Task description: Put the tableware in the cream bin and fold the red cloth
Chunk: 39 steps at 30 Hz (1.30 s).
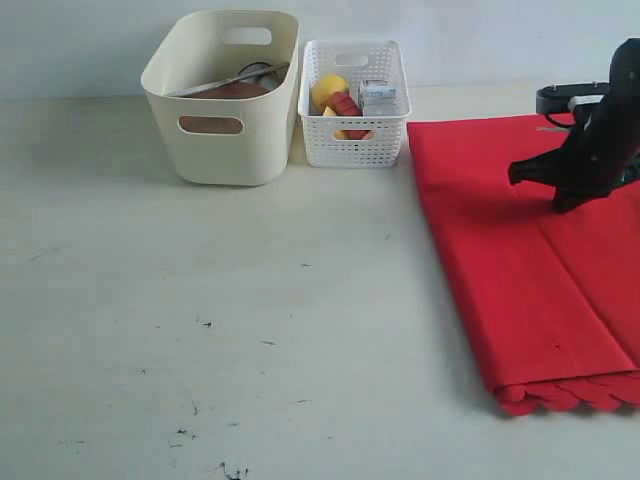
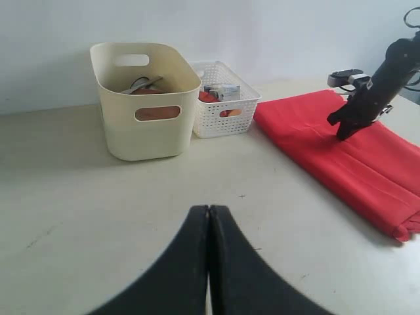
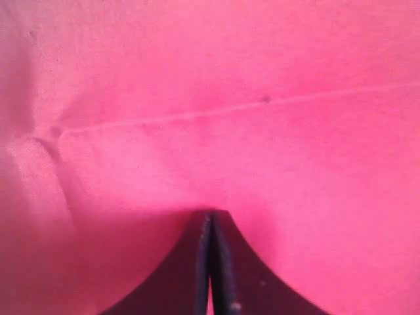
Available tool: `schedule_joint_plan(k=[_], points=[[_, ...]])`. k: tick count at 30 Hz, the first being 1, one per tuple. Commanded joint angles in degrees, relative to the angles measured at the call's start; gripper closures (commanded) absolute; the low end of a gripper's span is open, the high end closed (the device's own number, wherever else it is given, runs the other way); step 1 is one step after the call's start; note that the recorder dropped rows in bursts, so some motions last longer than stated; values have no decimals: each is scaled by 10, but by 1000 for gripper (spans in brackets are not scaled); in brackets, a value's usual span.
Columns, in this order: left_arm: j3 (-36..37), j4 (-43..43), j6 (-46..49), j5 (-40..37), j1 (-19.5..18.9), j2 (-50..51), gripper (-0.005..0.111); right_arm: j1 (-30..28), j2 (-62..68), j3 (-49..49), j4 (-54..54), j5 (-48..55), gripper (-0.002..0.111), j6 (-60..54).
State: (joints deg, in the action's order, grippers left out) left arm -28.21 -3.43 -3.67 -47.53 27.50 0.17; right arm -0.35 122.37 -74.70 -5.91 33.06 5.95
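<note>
Fingers [image 2: 187,262] of left gripper [image 2: 209,209] and right gripper [image 3: 211,214] pressed together; one red cloth [image 1: 500,250], one cream bin [image 1: 225,150].

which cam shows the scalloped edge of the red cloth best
The exterior view: the scalloped edge of the red cloth shows plainly at its near end. The left wrist view catches only a corner of it at the frame border. The right wrist view shows close-up fabric and a crease.
</note>
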Motion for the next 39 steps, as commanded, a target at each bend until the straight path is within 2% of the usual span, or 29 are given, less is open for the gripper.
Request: schedule_joint_plan(k=[1, 14, 26, 34, 39], points=[[4, -4, -6, 8, -2, -2, 107, -1, 46, -21, 14, 0, 108, -3], [4, -4, -6, 10, -2, -2, 107, -1, 117, -133, 59, 5, 108, -4], [4, -4, -6, 13, -2, -2, 107, -1, 157, -235, 56, 37, 108, -10], [4, -4, -6, 14, -2, -2, 107, -1, 145, -272, 59, 92, 108, -48], [4, -4, -6, 15, -2, -2, 107, 5, 91, -266, 64, 85, 108, -71]])
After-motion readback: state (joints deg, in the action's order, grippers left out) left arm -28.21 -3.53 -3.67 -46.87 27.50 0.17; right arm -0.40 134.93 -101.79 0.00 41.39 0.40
